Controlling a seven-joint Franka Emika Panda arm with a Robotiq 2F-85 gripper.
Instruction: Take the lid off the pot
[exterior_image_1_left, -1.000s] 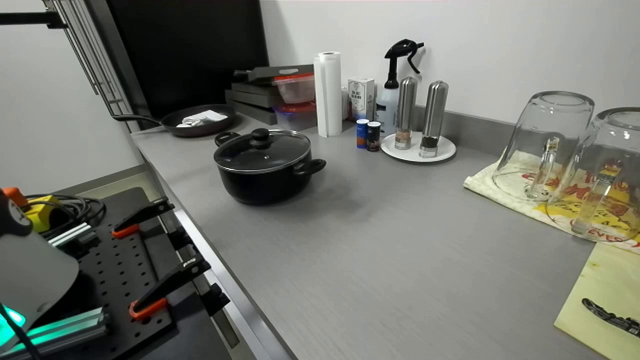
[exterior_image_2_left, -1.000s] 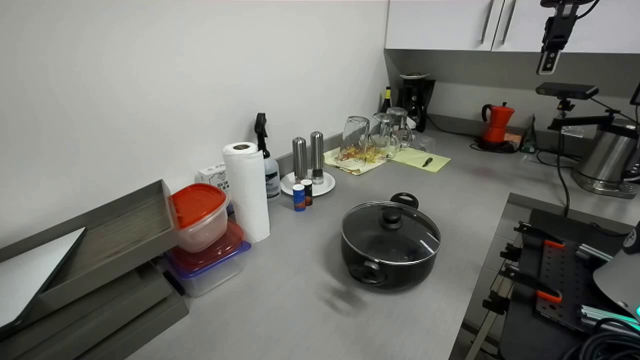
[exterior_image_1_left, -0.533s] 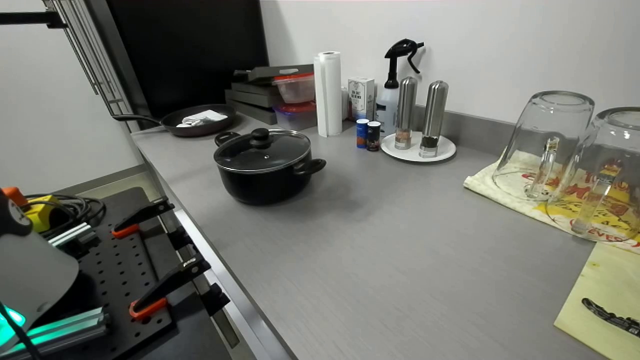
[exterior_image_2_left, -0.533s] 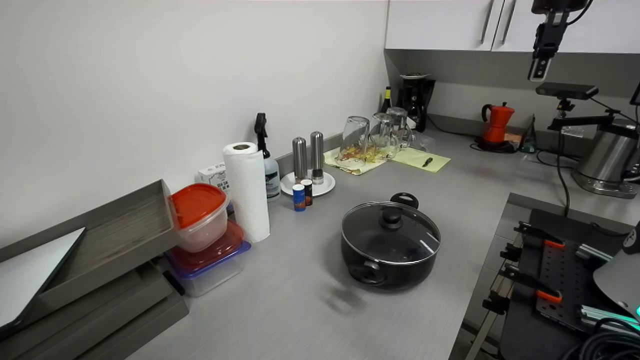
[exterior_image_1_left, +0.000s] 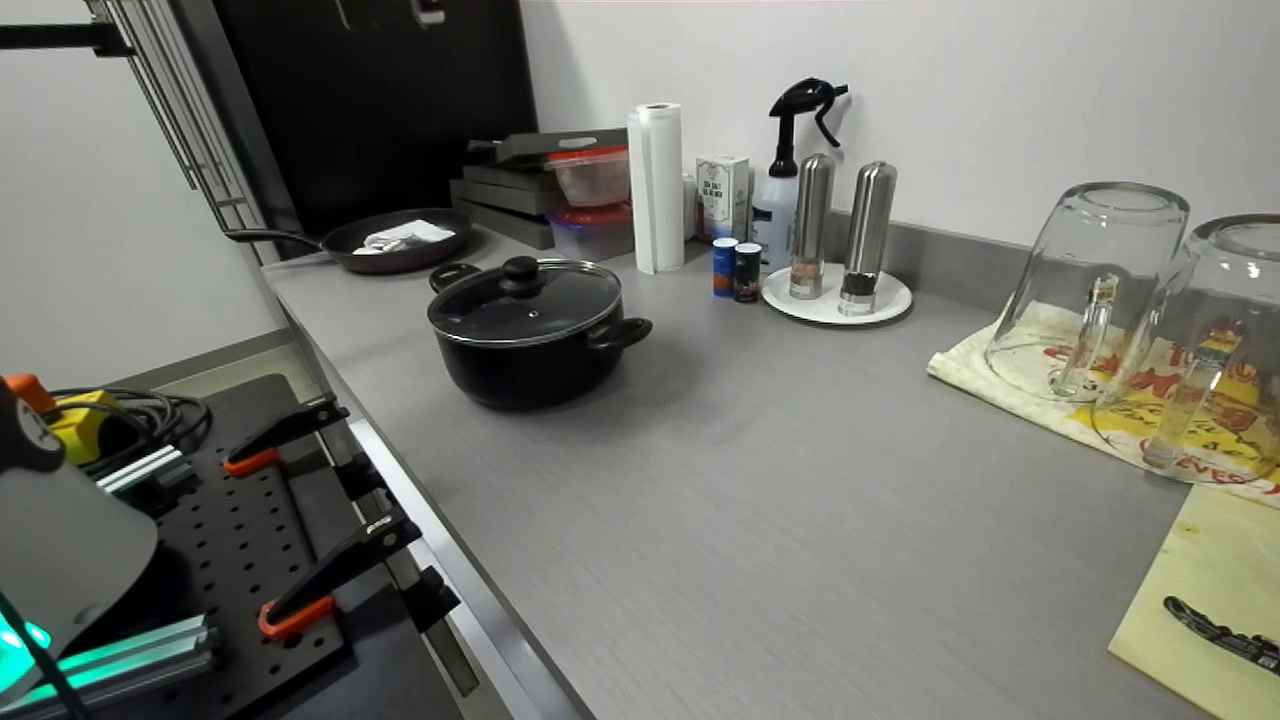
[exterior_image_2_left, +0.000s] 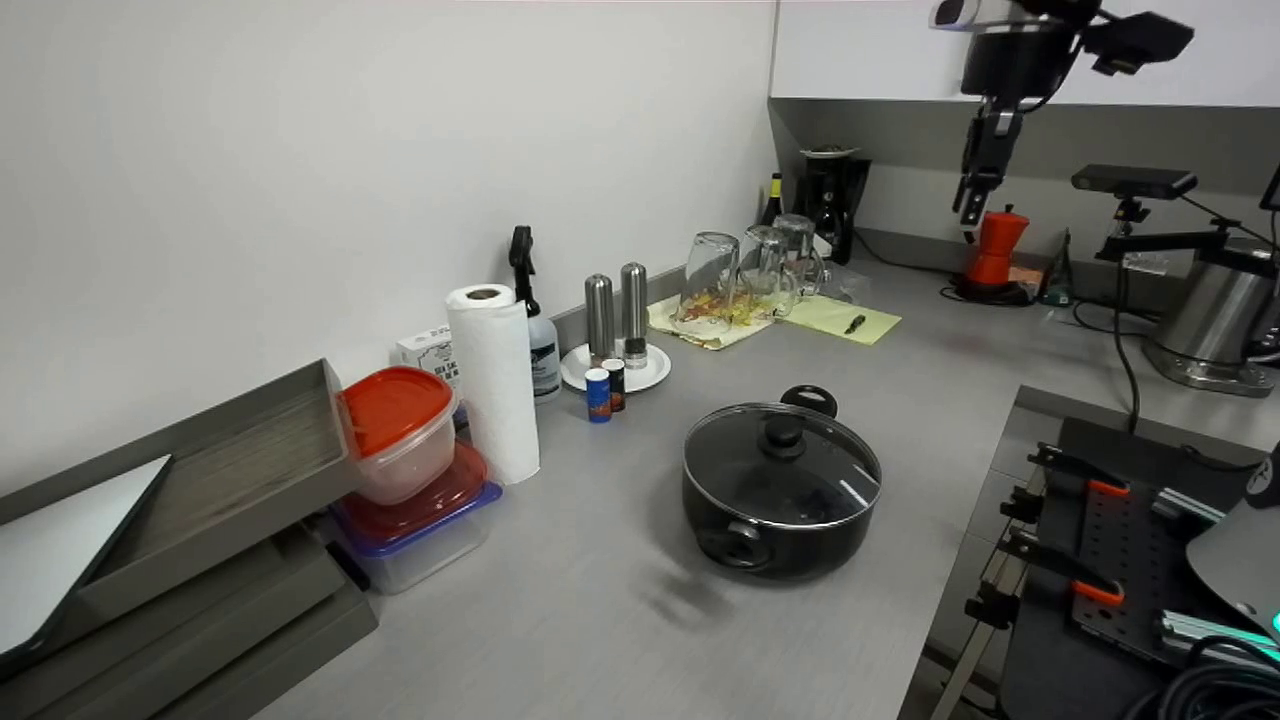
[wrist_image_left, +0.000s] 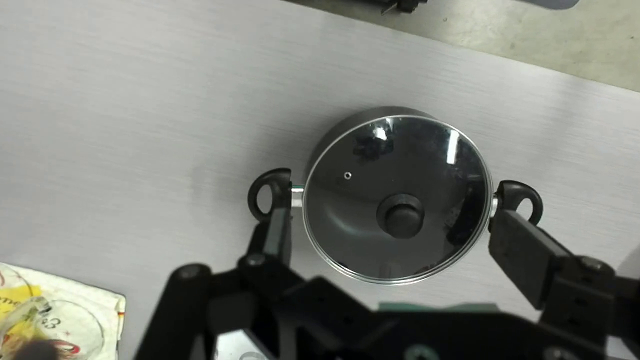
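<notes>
The black pot (exterior_image_1_left: 525, 380) stands upright on the grey counter, also in an exterior view (exterior_image_2_left: 800, 555). The transparent glass lid (exterior_image_1_left: 570, 305) lies flat on it, also in an exterior view (exterior_image_2_left: 750, 490) and the wrist view (wrist_image_left: 345, 225). Its dark knob (exterior_image_2_left: 782, 436) points up, and in the wrist view the knob (wrist_image_left: 404, 222) lies between my fingers. My gripper (wrist_image_left: 392, 220) is open and empty, its fingers spread about as wide as the pot looks. In an exterior view the gripper (exterior_image_2_left: 968, 215) hangs high above the counter, apart from the lid.
A paper towel roll (exterior_image_1_left: 657, 190), a white plate (exterior_image_1_left: 890, 300) with two grinders, a spray bottle (exterior_image_1_left: 772, 215) and upturned glass mugs (exterior_image_1_left: 1090, 290) line the wall. A frying pan (exterior_image_1_left: 400, 255), stacked containers (exterior_image_2_left: 405, 440) and grey trays (exterior_image_2_left: 230, 540) stand at the far end.
My gripper has moved leftward and down in an exterior view, and more of the wrist shows there. The pot and the lid have not moved.
</notes>
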